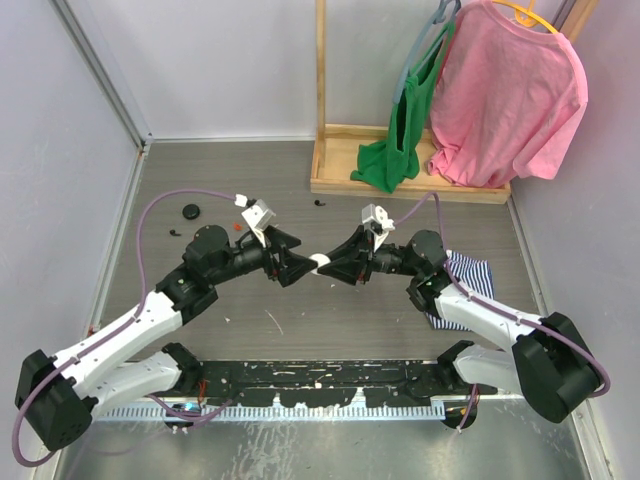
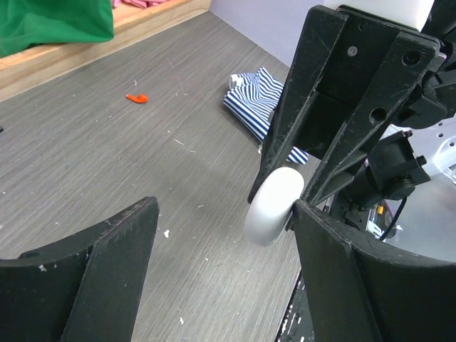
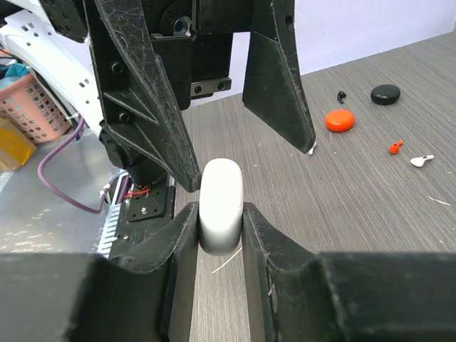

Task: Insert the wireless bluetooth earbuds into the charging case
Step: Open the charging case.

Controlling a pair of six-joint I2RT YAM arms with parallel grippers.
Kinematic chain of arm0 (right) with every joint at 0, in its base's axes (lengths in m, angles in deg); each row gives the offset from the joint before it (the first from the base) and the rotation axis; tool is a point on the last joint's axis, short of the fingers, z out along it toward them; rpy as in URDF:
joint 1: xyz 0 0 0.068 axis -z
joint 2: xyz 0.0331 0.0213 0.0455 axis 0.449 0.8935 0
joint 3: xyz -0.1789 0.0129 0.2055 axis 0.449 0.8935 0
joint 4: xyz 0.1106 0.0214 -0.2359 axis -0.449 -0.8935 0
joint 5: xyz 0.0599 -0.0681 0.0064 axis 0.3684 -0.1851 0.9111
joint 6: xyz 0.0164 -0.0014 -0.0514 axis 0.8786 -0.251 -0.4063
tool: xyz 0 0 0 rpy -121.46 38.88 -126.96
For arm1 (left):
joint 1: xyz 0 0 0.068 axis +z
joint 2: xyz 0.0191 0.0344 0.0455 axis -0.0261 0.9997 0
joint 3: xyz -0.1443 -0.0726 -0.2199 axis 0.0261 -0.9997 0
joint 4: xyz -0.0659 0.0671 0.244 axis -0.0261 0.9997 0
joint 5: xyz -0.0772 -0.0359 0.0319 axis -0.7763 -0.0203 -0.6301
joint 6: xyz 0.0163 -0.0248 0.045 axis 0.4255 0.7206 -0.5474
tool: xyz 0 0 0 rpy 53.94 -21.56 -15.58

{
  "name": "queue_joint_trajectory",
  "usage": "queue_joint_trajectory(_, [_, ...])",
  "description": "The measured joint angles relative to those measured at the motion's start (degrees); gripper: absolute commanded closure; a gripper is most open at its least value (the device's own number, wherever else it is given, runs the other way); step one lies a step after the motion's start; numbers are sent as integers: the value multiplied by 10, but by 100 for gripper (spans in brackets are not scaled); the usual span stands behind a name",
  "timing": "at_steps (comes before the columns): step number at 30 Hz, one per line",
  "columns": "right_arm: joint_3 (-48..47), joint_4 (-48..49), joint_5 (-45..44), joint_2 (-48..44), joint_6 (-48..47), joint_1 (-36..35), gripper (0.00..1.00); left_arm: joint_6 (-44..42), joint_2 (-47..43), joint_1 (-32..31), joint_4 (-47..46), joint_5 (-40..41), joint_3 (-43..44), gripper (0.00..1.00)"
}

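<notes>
The right gripper (image 3: 219,211) clenched the white case (image 3: 221,187) on edge; the left gripper (image 2: 224,214) gaped around it (not gripping). Earbuds (image 3: 421,161) lay on the table (image 1: 330,190) beyond, nearer the left arm

Table (image 1: 340,330): red case (image 3: 340,120), black case (image 3: 385,93), red earbud (image 3: 395,147), white earbud (image 3: 422,161).

White charging case (image 3: 221,196): smooth plastic, soft sheen. 
Both left gripper (image 2: 226,210) and right gripper (image 3: 219,211): matt black plastic, faintly ridged, flecked white. 
Grey bench top (image 2: 107,164): wood-grain, matt, scuffed. 
One red earbud (image 2: 137,97): smooth plastic. 
Blue-white striped cloth (image 2: 256,100): creased woven fabric. 
Far edge: pale bare wooden base (image 1: 400,185). 
Near edge: dull brushed metal sheet (image 1: 330,450).
</notes>
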State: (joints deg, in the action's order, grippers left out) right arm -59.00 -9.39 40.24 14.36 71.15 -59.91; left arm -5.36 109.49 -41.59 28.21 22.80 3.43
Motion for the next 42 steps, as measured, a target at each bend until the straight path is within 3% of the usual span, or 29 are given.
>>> queue_joint_trajectory(26, [0,30,30,1,9,3,98,18,20,12,-30,-49,0,26])
queue_joint_trajectory(42, [8,53,58,-2,14,3,98,30,9,27,-32,-34,0,26])
